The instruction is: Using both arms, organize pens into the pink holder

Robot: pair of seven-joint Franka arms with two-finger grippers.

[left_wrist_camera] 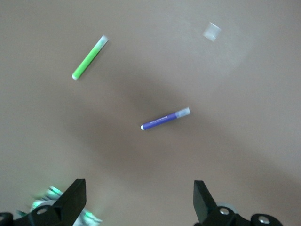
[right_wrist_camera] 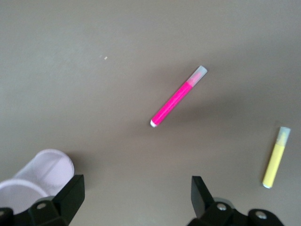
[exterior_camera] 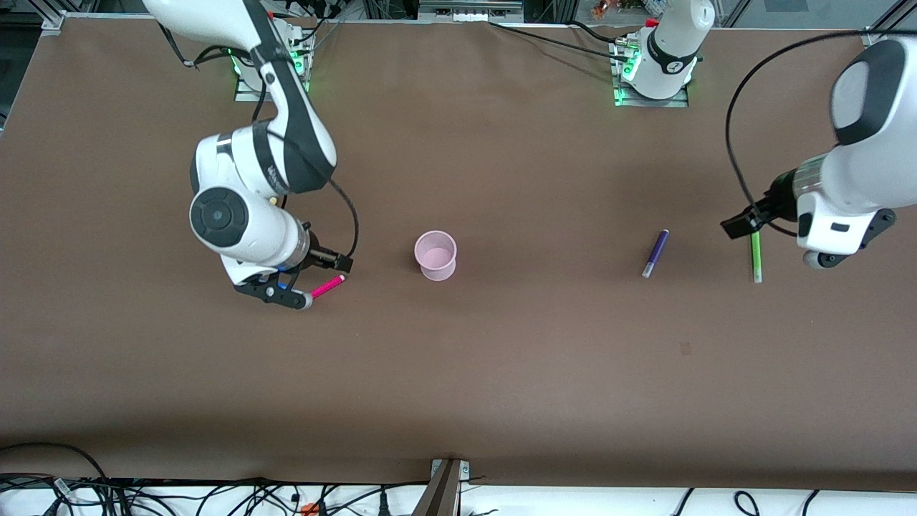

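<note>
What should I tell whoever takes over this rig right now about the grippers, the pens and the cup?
Right gripper: open, empty, up over the pink pen near the right arm's end of the table.
Left gripper: open, empty, up over the purple pen and green pen near the left arm's end.
Pink cup: upright mid-table, nothing visible in it.
Yellow pen: lying on the table near the pink pen; hidden by the right arm in the front view.
Done: nothing; all four pens lie on the table.
Left: pick up every pen and put it in the cup.
</note>
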